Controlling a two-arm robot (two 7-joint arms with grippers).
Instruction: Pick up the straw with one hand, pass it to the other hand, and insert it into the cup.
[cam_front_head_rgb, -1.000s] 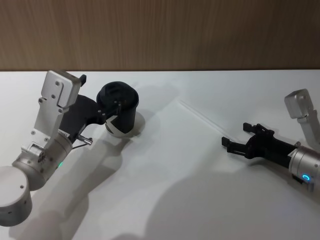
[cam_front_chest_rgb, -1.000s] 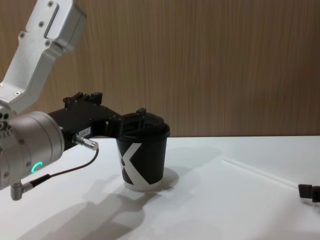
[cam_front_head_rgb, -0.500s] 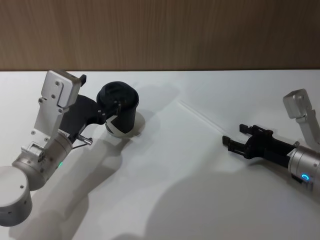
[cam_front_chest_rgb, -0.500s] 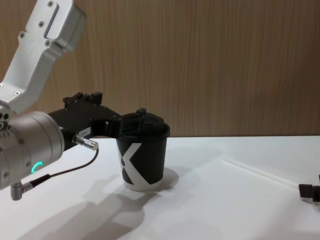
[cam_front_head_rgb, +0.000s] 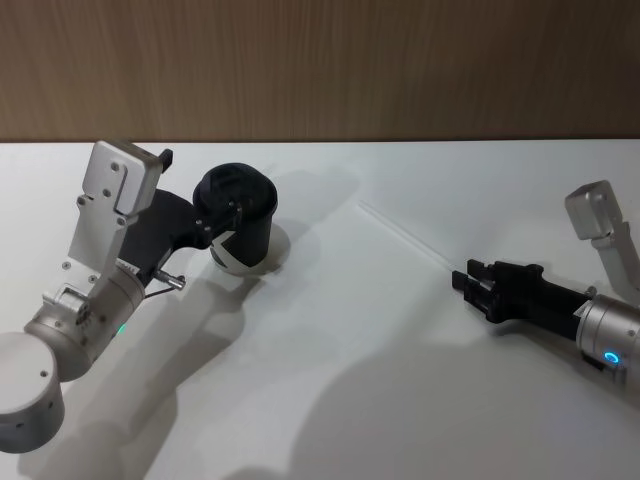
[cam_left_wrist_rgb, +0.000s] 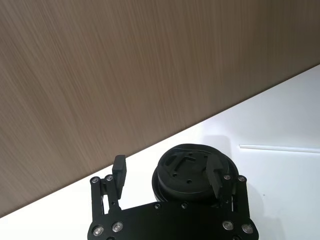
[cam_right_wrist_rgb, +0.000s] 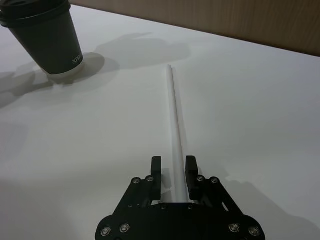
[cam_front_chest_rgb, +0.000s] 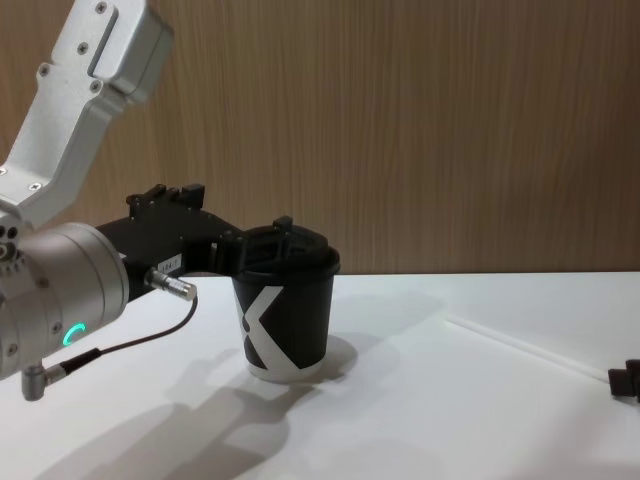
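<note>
The straw lies flat in the right half of the white tabletop, slanting from near the right edge toward the middle of the far edge. Its near end sits between the fingers of the right gripper, which reaches in low from the right edge. The jaws are narrowly apart, one on each side of the straw. The right wrist view shows a strip of tabletop between the straw and one finger, so they are not clamped on it. In the head view the same jaws look almost together.

Farther off, in the left half toward the far edge, the cup stands upright, well apart from the straw's far end. The left gripper is at lid height with its jaws wide apart. The left wrist view shows the lid between them, off-centre. One finger overlaps its rim and the other stands clear; I cannot tell whether the first one touches.

The chest view shows a large white K-like mark on the cup's side. The right wrist view shows small white lettering near the base, too small to read. Behind the far edge is a wood-panelled wall.
</note>
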